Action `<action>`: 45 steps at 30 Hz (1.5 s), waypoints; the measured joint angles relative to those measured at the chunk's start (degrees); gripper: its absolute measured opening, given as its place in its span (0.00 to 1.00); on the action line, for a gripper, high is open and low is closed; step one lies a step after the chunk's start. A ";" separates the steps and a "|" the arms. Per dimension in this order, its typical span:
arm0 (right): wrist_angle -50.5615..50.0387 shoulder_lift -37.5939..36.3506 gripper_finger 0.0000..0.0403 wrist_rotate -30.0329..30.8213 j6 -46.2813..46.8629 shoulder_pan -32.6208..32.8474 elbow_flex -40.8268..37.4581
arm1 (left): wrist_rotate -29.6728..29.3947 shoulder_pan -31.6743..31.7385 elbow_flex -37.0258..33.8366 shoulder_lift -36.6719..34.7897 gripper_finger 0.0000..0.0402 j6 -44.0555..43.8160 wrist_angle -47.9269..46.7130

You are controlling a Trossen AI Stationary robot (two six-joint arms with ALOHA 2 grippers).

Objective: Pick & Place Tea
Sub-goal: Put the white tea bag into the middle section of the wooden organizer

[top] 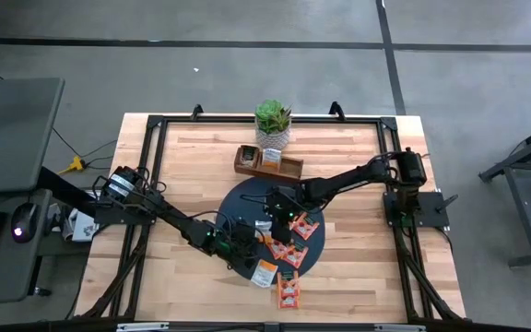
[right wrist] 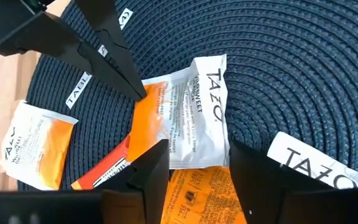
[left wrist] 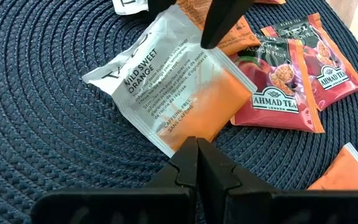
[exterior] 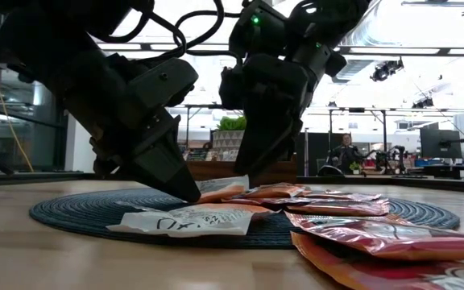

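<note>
Left wrist view: a white-and-orange flat foil tea sachet (left wrist: 179, 99) is seen lying on the dark blue woven round mat (left wrist: 48, 124), pinned at one edge by the fully closed left gripper (left wrist: 196, 144). The right gripper (right wrist: 197, 152) is held over its opposite end, jaws apart and not yet gripping. The pick step is judged in hand; closure on that edge is required next.
</note>
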 joint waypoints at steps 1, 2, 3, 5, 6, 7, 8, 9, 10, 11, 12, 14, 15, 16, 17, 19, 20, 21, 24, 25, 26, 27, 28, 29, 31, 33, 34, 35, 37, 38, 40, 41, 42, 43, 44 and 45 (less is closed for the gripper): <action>-0.01 0.00 0.37 0.06 0.06 0.00 0.00 | -0.02 0.00 0.00 0.00 0.00 0.00 0.00; 0.01 0.00 0.36 0.13 0.07 0.00 0.00 | -0.04 0.00 0.00 0.00 0.00 -0.02 0.00; 0.01 0.00 0.34 0.24 0.07 -0.02 0.00 | -0.07 0.00 -0.02 0.00 0.00 -0.02 0.00; 0.00 0.00 0.29 0.73 0.43 0.00 0.00 | -0.07 0.00 -0.02 0.00 0.00 -0.03 0.02; 0.01 0.00 0.27 0.84 0.48 0.00 0.00 | -0.07 0.00 -0.02 0.00 0.00 -0.05 0.02; 0.01 0.00 0.24 0.87 0.48 0.00 0.00 | -0.07 0.00 -0.02 0.00 0.00 -0.07 0.02; 0.01 0.00 0.21 0.95 0.48 0.00 0.00 | -0.07 0.00 -0.02 0.00 0.00 -0.07 0.01; 0.01 0.00 0.19 1.06 0.46 0.00 0.00 | -0.09 0.00 -0.02 0.00 0.00 -0.07 0.02; 0.01 0.00 0.16 1.07 0.45 0.00 0.00 | -0.09 0.00 -0.02 0.00 0.00 -0.07 0.02; 0.01 0.00 0.12 1.07 0.42 0.00 0.00 | -0.08 0.00 -0.02 0.00 0.00 -0.07 0.02; 0.01 0.00 0.09 1.05 0.42 0.00 0.00 | -0.09 0.00 -0.02 0.00 0.00 -0.07 0.02; 0.07 0.00 0.03 1.05 0.09 0.00 0.00 | -0.13 0.00 -0.04 0.00 0.00 -0.07 0.00; 0.11 0.00 0.02 1.03 -0.36 0.02 0.00 | -0.15 0.00 -0.07 0.00 0.00 -0.07 0.02; 0.13 0.00 0.01 1.03 -0.64 0.04 0.00 | -0.17 0.00 -0.07 0.00 0.00 -0.07 0.03; 0.15 0.00 0.02 0.94 -0.72 0.03 0.00 | -0.17 0.00 -0.07 0.00 0.00 -0.07 0.08; 0.24 0.00 0.01 0.90 -0.83 0.02 0.00 | -0.17 0.00 -0.07 0.00 0.00 -0.02 0.13; 0.30 0.00 0.01 0.90 -1.03 0.02 0.00 | -0.17 0.00 -0.07 0.00 0.00 -0.02 0.13; 0.34 0.00 0.01 0.97 -1.14 0.02 0.00 | -0.11 0.00 -0.07 -0.02 0.00 -0.02 0.17; 0.44 0.00 0.01 1.36 -1.24 0.09 0.00 | 0.66 0.04 -0.14 -1.15 0.00 0.20 0.09; 0.60 0.00 0.01 1.36 -1.49 0.10 0.00 | 1.20 0.08 -0.17 -1.51 0.00 0.23 0.10; 0.74 0.00 0.00 1.41 -1.63 0.13 0.00 | 1.41 0.09 -0.25 -1.79 0.00 0.40 0.11; 0.78 0.00 0.00 1.40 -1.68 0.13 0.00 | 1.40 0.09 -0.27 -2.21 0.00 0.72 0.06; 0.79 0.00 0.00 1.40 -1.84 0.13 0.00 | 1.44 0.09 -0.32 -2.81 0.00 1.35 -0.34; 0.82 0.00 0.00 1.51 -2.01 0.15 0.00 | 1.52 0.09 -0.44 -3.55 0.00 2.25 -0.93; 0.79 0.00 0.00 2.31 -2.10 0.27 0.00 | 1.77 0.09 -0.44 -4.71 0.00 3.53 -0.63; 0.78 -0.02 0.00 3.42 -2.21 0.31 0.00 | 1.63 0.07 -0.35 -6.01 0.00 3.71 -1.47; 0.85 -0.05 0.00 3.99 -2.30 0.35 0.00 | 1.62 0.07 -0.37 -6.61 0.00 3.86 -1.84; 0.83 -0.16 0.00 4.27 -2.34 0.37 0.00 | 1.73 0.07 -0.37 -7.14 0.00 4.22 -2.06; 0.96 -0.45 0.00 4.69 -2.38 0.39 -0.02 | 2.03 0.07 -0.35 -8.19 0.00 5.02 -2.54; 1.01 -0.80 0.00 5.34 -2.44 0.42 0.00 | 1.97 0.07 -0.30 -8.51 0.00 5.30 -2.45; 0.56 -1.72 0.00 7.24 -2.58 0.52 -0.02 | 1.50 0.07 -0.28 -9.27 0.00 6.16 -3.43; 0.46 -2.41 0.00 8.76 -2.92 0.55 0.00 | 1.36 0.07 -0.28 -9.89 0.00 6.33 -4.21; 0.25 -3.08 0.00 10.34 -3.46 0.56 -0.01 | 1.28 0.07 -0.28 -10.41 0.00 6.38 -4.65; 0.22 -3.94 0.00 11.81 -3.85 0.57 0.00 | 1.15 0.07 -0.21 -10.89 0.00 6.40 -5.26; 0.07 -4.73 0.00 13.41 -4.26 0.57 0.00 | 0.93 0.07 -0.29 -11.41 0.00 6.42 -6.17; -0.19 -5.46 0.00 15.28 -4.78 0.55 0.00 | 0.53 0.07 -0.66 -12.02 0.00 6.55 -7.00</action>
